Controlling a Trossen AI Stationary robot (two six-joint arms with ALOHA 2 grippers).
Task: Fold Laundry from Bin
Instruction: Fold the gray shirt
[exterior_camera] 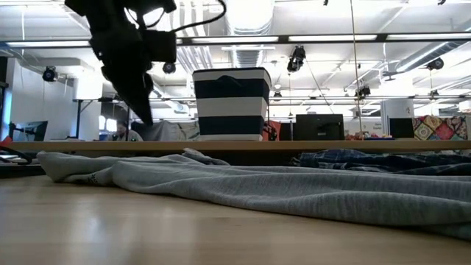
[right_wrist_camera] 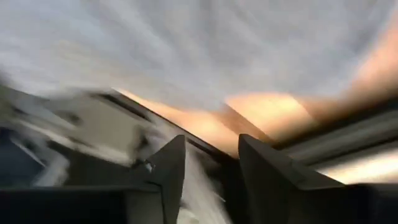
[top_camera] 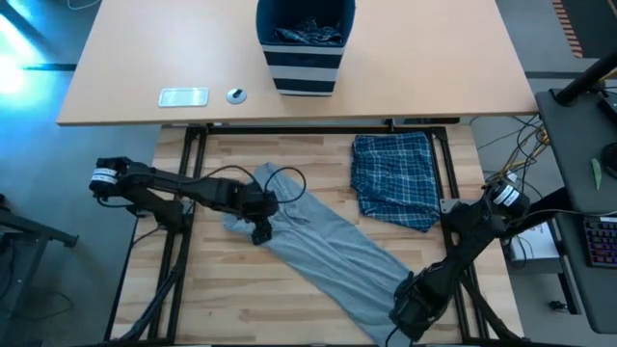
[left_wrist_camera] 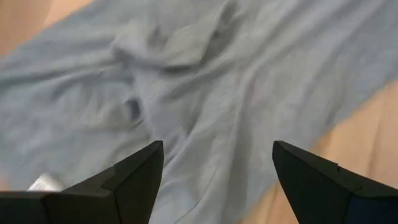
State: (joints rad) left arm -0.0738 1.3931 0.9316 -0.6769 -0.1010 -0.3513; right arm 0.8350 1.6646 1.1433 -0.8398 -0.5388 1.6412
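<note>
The grey trousers lie stretched for flattening, left gripper (top_camera: 258, 229) released at nine o'clock, right gripper (top_camera: 410, 313) at five (grip unclear).

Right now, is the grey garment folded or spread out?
Spread out. The grey garment lies long and flat across the table, wrinkled, with no layers stacked; the plaid piece beside it looks folded.

- My left hand (top_camera: 258, 231) hovers over the grey trousers.
- My right hand (top_camera: 410, 313) sits at their lower end.
- Plaid laundry (top_camera: 393, 179) lies beside them.
</note>
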